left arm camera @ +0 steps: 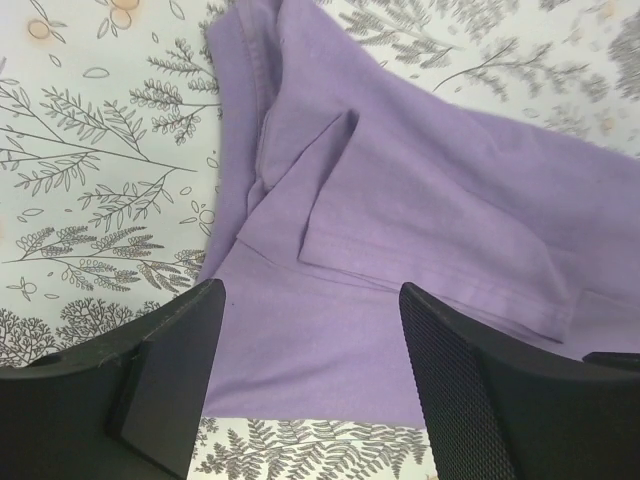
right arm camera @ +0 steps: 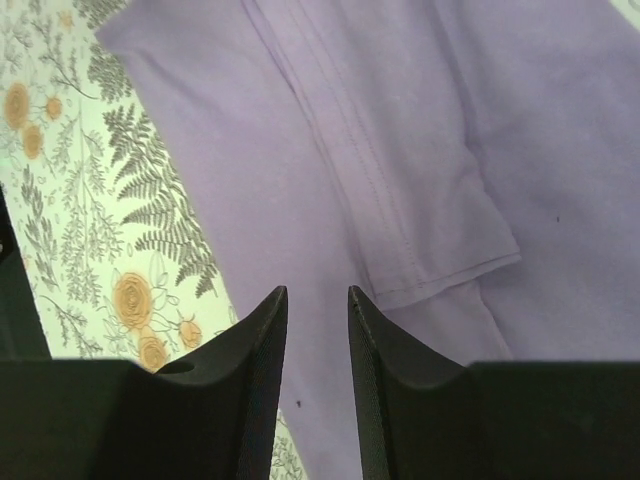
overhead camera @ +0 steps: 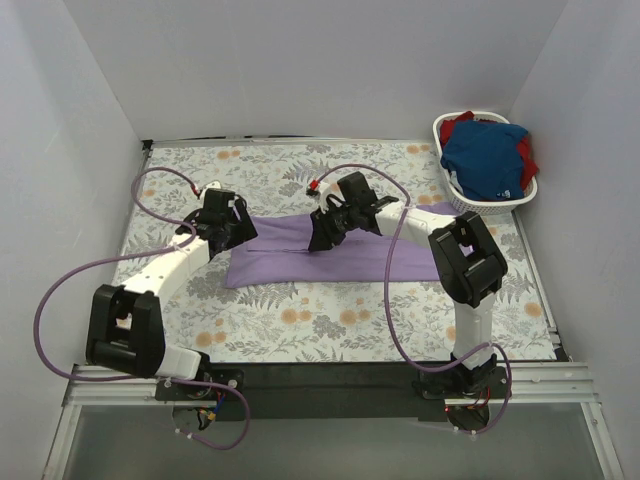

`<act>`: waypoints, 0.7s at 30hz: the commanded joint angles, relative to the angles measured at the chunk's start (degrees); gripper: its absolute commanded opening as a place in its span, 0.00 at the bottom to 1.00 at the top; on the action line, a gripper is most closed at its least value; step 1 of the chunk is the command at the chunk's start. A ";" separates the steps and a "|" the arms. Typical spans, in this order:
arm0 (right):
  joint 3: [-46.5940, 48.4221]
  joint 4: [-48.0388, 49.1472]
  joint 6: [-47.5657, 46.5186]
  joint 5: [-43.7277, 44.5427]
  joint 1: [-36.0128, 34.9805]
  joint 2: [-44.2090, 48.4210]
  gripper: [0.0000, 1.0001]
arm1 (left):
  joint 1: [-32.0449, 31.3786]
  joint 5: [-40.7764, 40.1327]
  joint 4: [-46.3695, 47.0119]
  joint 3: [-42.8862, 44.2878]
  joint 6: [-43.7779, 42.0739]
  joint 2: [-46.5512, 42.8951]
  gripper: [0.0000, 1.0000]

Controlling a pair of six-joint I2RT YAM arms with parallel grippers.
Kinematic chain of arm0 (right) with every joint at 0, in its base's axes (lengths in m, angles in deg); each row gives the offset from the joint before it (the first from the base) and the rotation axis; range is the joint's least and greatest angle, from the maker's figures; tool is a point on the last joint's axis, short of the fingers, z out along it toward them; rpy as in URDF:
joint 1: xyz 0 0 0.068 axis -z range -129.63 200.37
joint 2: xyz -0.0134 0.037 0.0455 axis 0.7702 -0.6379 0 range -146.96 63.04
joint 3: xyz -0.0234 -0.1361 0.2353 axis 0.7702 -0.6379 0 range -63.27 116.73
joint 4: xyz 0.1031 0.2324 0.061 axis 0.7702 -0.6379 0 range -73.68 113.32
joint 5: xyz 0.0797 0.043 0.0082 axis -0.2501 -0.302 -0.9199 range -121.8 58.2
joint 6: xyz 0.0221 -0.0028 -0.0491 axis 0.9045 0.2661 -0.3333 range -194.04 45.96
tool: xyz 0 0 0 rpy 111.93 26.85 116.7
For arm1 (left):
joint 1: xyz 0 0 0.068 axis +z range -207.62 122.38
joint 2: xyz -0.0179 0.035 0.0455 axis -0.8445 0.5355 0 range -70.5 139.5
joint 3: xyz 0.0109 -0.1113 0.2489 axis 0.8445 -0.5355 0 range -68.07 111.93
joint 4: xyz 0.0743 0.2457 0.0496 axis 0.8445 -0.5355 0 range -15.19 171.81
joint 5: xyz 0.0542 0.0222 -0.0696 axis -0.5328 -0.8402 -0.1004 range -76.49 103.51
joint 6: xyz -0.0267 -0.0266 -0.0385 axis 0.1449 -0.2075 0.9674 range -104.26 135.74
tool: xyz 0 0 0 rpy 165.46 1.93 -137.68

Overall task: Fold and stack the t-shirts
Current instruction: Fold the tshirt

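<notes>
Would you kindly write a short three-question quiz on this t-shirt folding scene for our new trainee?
1. True or false: the lavender t-shirt lies inside the white laundry basket.
2. Which claw has its jaws wider apart? A) left claw B) right claw C) both alike
3. Besides the blue t-shirt, what colour is the other t-shirt in the basket?

Key:
1: false. It lies spread on the floral table.
2: A.
3: red, the red t-shirt.
</notes>
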 commanded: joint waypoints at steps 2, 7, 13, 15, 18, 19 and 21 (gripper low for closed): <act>0.35 -0.22 1.25 3.24 -0.35 4.07 0.38 | -0.02 0.25 1.28 -2.76 2.37 -7.13 0.70; -3.15 -0.14 6.60 10.53 1.14 6.52 0.37 | -0.02 6.58 0.49 -5.22 9.05 -6.87 0.63; -16.93 -0.40 8.19 21.17 7.72 15.83 0.38 | -0.02 4.23 -0.65 -7.86 15.11 -3.01 0.44; -20.02 -0.40 9.07 25.63 10.63 19.70 0.45 | 0.33 3.07 -2.49 -7.69 16.96 -0.91 0.40; -26.00 -0.49 9.69 31.08 13.09 24.45 0.54 | 1.82 2.46 -2.85 -8.57 19.78 1.03 0.39; -28.10 -0.57 9.78 32.59 13.44 25.59 0.55 | 2.17 2.63 -2.85 -8.48 20.04 1.65 0.39; -30.05 -0.75 9.17 35.40 13.89 26.21 0.56 | 3.22 2.02 -3.20 -7.52 20.05 4.62 0.39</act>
